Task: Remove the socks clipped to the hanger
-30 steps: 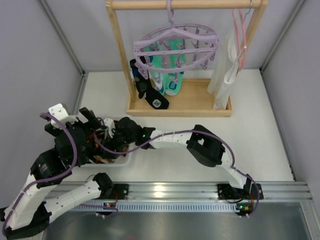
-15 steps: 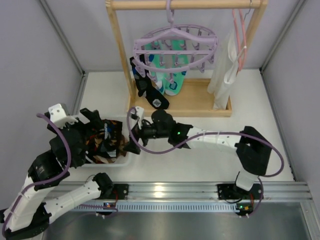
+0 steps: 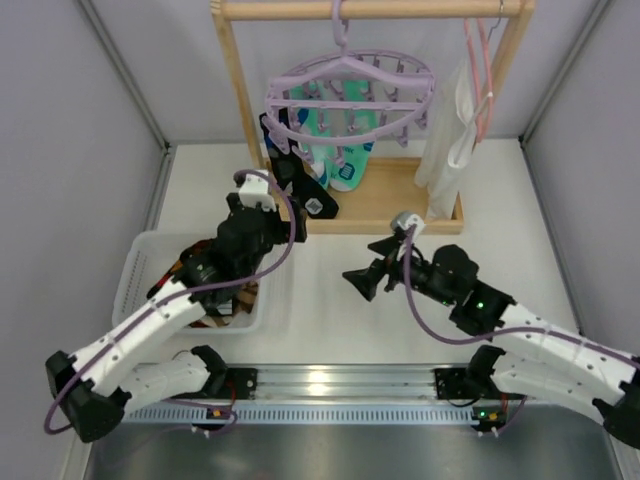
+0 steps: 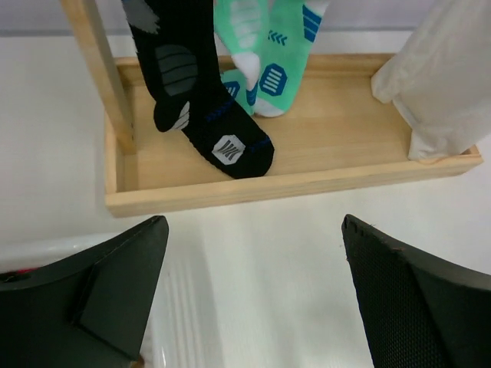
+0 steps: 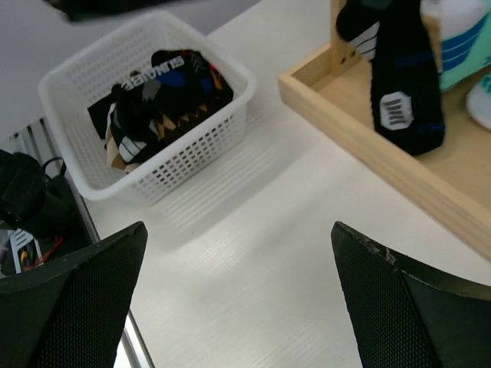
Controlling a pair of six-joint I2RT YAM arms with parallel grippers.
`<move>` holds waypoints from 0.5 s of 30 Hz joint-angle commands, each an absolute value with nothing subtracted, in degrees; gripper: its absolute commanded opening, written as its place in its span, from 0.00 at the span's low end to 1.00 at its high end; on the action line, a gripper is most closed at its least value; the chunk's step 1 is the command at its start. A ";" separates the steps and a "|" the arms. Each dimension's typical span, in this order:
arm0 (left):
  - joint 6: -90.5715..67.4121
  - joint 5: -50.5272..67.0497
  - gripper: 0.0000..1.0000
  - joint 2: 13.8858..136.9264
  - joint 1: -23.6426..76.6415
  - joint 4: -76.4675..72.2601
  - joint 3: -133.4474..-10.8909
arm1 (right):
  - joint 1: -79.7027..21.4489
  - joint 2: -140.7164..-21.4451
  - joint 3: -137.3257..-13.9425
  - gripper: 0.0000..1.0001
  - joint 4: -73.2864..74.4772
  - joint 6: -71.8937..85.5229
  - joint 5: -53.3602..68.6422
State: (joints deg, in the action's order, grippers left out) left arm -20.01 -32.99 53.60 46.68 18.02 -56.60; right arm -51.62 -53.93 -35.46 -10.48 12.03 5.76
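Well above the white table (image 3: 320, 310), the left gripper (image 4: 249, 230) and right gripper (image 5: 238, 238) stood wide open, empty. Teal and black socks (image 3: 343, 165) hung clipped to the lavender hanger (image 3: 350, 85), upper centre; others filled the basket (image 5: 192, 165), lower left. Next likely: reaching to grip the black sock (image 4: 207, 115).

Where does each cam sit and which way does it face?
Top external: above and behind the bases, looking down; left arm, right arm, hanger show.
Left wrist: low, facing the wooden tray; left gripper open.
Right wrist: facing the basket; right gripper open.
Both wrists share the wooden tray and black sock.
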 commanded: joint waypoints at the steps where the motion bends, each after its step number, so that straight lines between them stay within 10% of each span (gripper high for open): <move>1: -14.33 -12.88 0.99 58.43 35.37 -3.65 -51.95 | -50.80 -41.77 -32.35 0.99 -5.20 11.34 2.37; 15: -9.14 17.58 0.98 86.99 13.72 -33.57 -49.74 | -50.80 -23.47 -31.55 0.99 6.15 10.55 10.10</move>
